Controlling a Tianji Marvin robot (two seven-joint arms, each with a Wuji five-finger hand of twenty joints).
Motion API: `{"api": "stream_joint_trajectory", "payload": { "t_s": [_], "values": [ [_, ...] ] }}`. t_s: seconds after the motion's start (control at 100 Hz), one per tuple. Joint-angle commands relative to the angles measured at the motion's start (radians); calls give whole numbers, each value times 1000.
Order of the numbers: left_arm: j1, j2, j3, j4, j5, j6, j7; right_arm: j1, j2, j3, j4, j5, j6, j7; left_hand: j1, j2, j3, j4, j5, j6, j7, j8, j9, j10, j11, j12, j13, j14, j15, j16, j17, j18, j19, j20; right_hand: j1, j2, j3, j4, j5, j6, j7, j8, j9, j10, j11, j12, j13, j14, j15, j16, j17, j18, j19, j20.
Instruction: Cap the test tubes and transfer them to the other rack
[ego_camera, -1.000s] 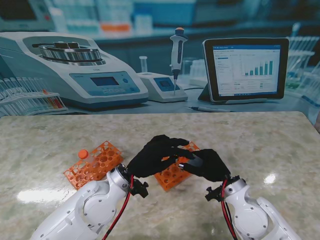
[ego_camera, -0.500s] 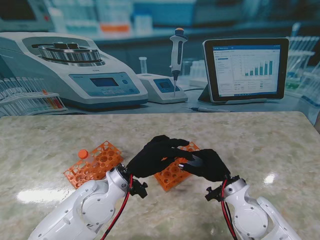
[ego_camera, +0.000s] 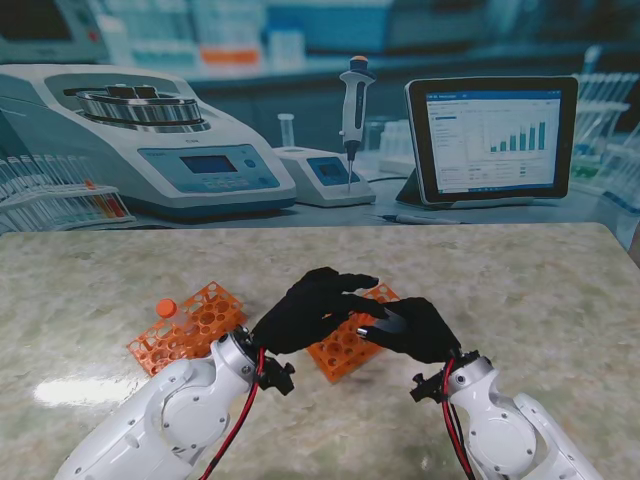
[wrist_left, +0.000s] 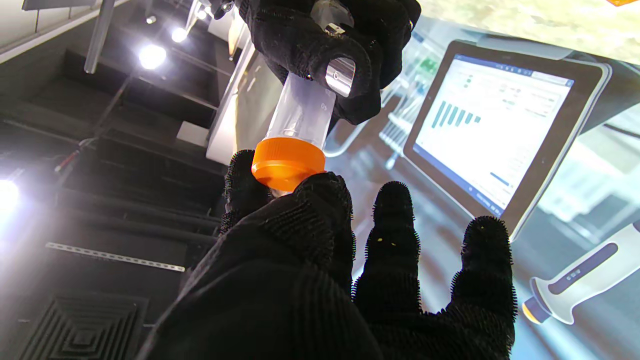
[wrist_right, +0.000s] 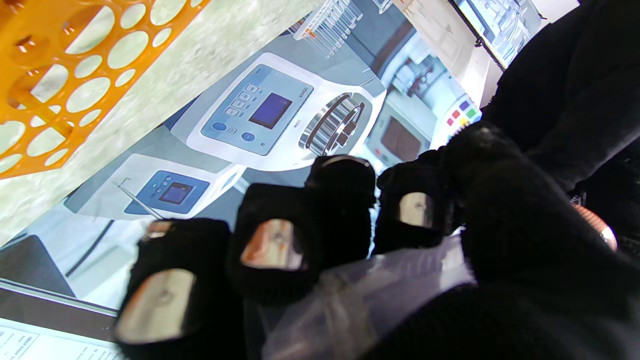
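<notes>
My right hand (ego_camera: 410, 328) is shut on a clear test tube (wrist_left: 301, 111), wrapped around its body (wrist_right: 370, 295). My left hand (ego_camera: 310, 310) pinches the orange cap (wrist_left: 287, 162) sitting on the tube's mouth between thumb and forefinger; its other fingers (wrist_left: 392, 240) are spread. Both black-gloved hands meet above an orange rack (ego_camera: 340, 350) in the stand view, which hides the tube there. A second orange rack (ego_camera: 190, 325) lies to the left, with an orange-capped tube (ego_camera: 166, 308) standing at its far left corner.
At the back stand a centrifuge (ego_camera: 150, 140), a small device with a pipette (ego_camera: 352, 105) and a tablet (ego_camera: 490, 135). Marble tabletop (ego_camera: 520, 290) stretches to the right of the hands. An empty-holed rack (wrist_right: 55, 75) shows in the right wrist view.
The left hand's fingers have shifted slightly on the cap; otherwise both hands and racks stay where they were.
</notes>
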Motion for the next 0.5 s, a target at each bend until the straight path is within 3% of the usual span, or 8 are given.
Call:
{"api": "stream_joint_trajectory", "payload": {
  "t_s": [0.0, 0.28, 0.49],
  "values": [
    [-1, 1, 1, -6, 2, -3, -2, -7, -3, -2, -8, 2, 0, 3, 55, 37, -50, 11, 2, 48, 16, -10, -27, -8, -14, -29, -32, 4, -20, -16, -16, -10, -43, -20, 23, 40, -4, -3, 19, -82, 58, 45, 12, 18, 3, 1, 6, -32, 64, 26, 22, -19, 109, 0],
    [-11, -2, 9, -5, -4, -10, -1, -5, -2, -5, -7, 5, 1, 6, 51, 70, -151, 26, -20, 64, -16, -27, -33, -8, -16, -29, -39, -3, -22, -18, -17, -16, -53, -15, 25, 40, -4, -3, 19, -82, 58, 45, 11, 17, 3, 1, 6, -32, 64, 25, 22, -19, 109, 0],
    [-13, -1, 9, -13, -8, -12, -7, -5, -2, -4, -7, 6, 1, 6, 17, 120, -280, 39, -42, 175, -92, -67, -52, -3, -20, -29, -50, -10, -23, -16, -19, -23, -60, -11, 25, 41, -5, -3, 19, -82, 58, 45, 12, 17, 4, 2, 6, -32, 64, 25, 21, -19, 109, 0]
  ]
}}
